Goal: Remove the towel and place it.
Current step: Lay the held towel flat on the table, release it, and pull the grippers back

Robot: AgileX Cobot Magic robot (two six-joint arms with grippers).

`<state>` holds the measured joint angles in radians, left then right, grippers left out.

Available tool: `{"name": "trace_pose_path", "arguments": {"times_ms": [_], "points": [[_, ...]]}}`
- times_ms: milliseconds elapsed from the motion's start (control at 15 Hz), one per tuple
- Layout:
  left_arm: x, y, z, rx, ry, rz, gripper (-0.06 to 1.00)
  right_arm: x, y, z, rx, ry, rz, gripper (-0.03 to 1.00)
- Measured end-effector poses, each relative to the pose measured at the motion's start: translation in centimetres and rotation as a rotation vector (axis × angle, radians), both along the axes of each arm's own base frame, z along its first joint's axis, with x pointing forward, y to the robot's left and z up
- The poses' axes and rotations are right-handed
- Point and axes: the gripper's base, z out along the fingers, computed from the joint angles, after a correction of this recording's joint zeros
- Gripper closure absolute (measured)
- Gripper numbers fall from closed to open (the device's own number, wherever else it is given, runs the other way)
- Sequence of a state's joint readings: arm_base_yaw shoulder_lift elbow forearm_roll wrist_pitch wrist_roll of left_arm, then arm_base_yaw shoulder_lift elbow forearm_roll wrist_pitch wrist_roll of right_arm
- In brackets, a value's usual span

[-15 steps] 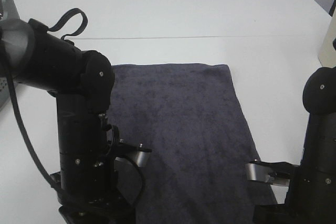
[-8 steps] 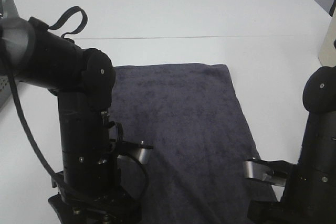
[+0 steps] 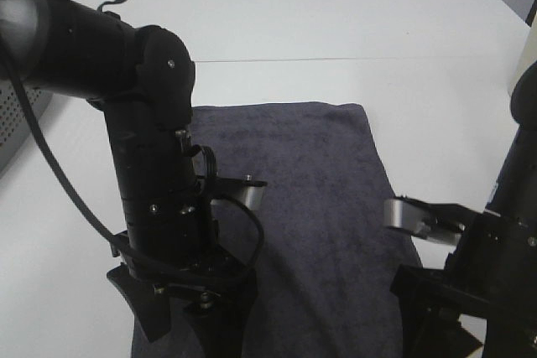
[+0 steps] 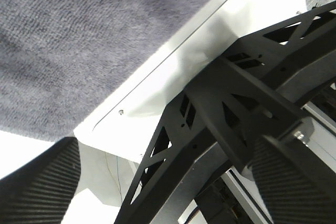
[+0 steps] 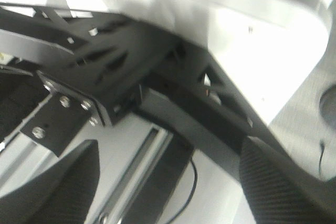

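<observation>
The dark charcoal towel (image 3: 310, 199) lies spread flat on the white table (image 3: 336, 23), its near edge at the table's front edge. In the left wrist view the towel (image 4: 79, 40) shows beside the table's white rim. My left gripper (image 4: 168, 192) hangs past that front edge, open, its ribbed black fingers (image 4: 37, 182) far apart with nothing between them. My left arm (image 3: 155, 173) stands over the towel's near-left part. My right gripper (image 5: 168, 187) is open too and holds nothing, hanging off the front edge by the towel's near-right corner, where my right arm (image 3: 495, 274) stands.
A grey perforated container (image 3: 13, 123) sits at the table's left edge. A pale object (image 3: 524, 64) stands at the right edge. Below the front edge runs a black metal frame (image 4: 236, 103). The far half of the table is bare white.
Both grippers have opened from shut. Both arms have lifted toward the camera, and the left one has shifted right. The towel lies flat as before.
</observation>
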<state>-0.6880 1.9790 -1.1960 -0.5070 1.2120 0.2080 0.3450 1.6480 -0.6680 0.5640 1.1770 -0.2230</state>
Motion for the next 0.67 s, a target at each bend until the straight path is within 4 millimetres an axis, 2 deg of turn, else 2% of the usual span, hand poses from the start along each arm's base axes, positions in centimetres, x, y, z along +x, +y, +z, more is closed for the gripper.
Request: {"name": "trace_pose_path", "arguments": {"times_ms": [200, 333, 400, 533, 667], "points": [[0.8, 0.4, 3.0, -0.064, -0.076, 0.023, 0.11, 2.8, 0.4, 3.4, 0.023, -0.304, 0.012, 0.25], [1.8, 1.0, 3.5, -0.078, -0.097, 0.040, 0.11, 4.3, 0.4, 4.8, 0.004, -0.399, 0.031, 0.25], [3.2, 1.8, 4.1, -0.088, -0.132, 0.068, 0.11, 5.0, 0.1, 5.3, -0.012, -0.431, 0.024, 0.25], [6.0, 3.5, 5.4, -0.109, -0.202, 0.118, 0.11, 6.9, -1.6, 6.3, -0.021, -0.479, -0.067, 0.25], [8.7, 5.7, 6.9, -0.135, -0.274, 0.186, 0.11, 8.7, -4.4, 7.3, -0.001, -0.532, -0.193, 0.25]]}}
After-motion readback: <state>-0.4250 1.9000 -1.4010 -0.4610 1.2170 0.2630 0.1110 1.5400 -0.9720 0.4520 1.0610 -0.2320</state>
